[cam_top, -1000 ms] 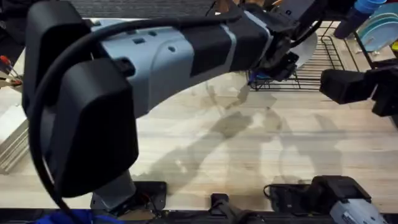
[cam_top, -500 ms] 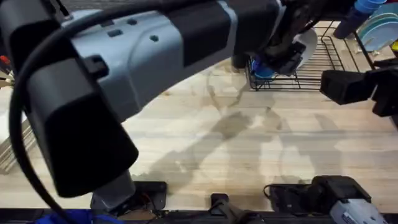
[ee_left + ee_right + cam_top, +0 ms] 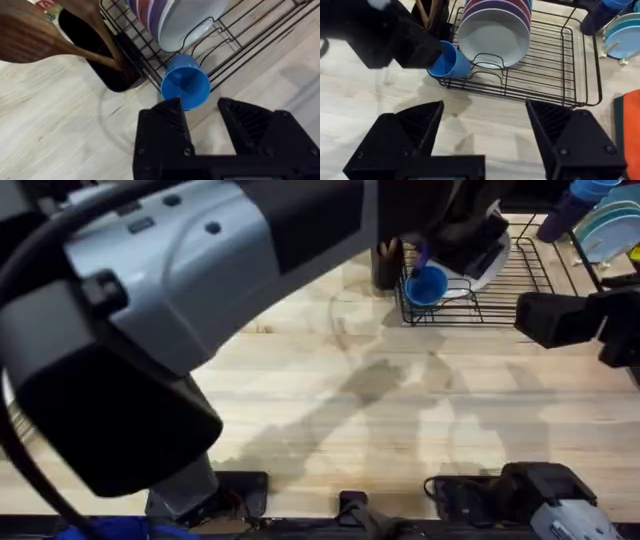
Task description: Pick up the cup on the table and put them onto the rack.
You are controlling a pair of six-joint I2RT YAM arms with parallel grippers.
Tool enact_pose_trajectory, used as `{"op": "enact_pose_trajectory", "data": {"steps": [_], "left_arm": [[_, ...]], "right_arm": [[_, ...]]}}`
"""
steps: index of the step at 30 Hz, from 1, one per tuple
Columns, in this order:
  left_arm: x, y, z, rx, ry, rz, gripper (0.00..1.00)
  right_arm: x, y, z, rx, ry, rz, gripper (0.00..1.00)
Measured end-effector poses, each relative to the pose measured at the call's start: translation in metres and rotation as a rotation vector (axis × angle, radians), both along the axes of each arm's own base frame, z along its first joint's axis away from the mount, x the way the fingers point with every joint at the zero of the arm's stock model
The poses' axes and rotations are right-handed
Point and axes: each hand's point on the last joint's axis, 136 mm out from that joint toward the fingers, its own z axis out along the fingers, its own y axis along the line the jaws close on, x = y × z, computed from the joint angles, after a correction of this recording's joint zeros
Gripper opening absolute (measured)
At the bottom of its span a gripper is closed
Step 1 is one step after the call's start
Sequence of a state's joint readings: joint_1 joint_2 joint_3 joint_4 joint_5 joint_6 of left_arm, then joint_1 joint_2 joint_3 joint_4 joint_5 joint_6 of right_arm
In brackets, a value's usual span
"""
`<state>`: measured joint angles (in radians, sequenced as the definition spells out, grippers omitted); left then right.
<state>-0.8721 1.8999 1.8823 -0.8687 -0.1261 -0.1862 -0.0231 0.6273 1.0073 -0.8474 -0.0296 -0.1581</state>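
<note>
The blue cup [image 3: 186, 82] lies on its side across the front left corner of the black wire rack [image 3: 240, 30], with its mouth facing outward over the table. My left gripper [image 3: 200, 106] hovers just in front of it, open and not touching it. Overhead, the cup [image 3: 427, 285] sits in the rack [image 3: 510, 280] beside the white front plate [image 3: 490, 255]. My right gripper [image 3: 485, 107] is open and empty above the table in front of the rack [image 3: 545, 65], looking at the cup [image 3: 451, 61] and the plate row [image 3: 492, 40].
A dark utensil holder [image 3: 100, 55] with wooden utensils stands against the rack's left end. Light blue plates [image 3: 610, 225] and a dark blue vessel [image 3: 570, 210] sit at the far right. The left arm looms large across the overhead view.
The left gripper has let go of the cup and drawn back from it, leaving the cup in the rack's corner. The right arm has not moved.
</note>
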Motion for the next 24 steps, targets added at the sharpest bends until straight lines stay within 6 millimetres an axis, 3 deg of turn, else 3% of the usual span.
{"op": "enact_pose_trajectory", "data": {"steps": [6,12,15,17,19,24], "left_arm": [[0.014,0.022,0.007,0.008,0.012,0.057,0.48],[0.039,0.075,0.008,0.031,0.048,0.186,0.514],[0.05,0.108,0.019,0.026,0.049,0.26,0.631],[0.056,0.134,0.03,0.018,0.043,0.317,0.823],[0.061,0.161,0.041,0.01,0.035,0.375,0.949],[0.065,0.232,0.062,0.011,0.025,0.526,0.993]], "right_arm": [[0.0,0.0,0.0,0.0,0.0,0.0,0.996],[0.0,0.0,0.0,0.0,0.0,0.0,0.996],[0.0,0.0,0.0,0.0,0.0,0.0,0.996],[0.0,0.0,0.0,0.0,0.0,0.0,0.996],[0.0,0.0,0.0,0.0,0.0,0.0,0.996],[0.0,0.0,0.0,0.0,0.0,0.0,0.995]]}}
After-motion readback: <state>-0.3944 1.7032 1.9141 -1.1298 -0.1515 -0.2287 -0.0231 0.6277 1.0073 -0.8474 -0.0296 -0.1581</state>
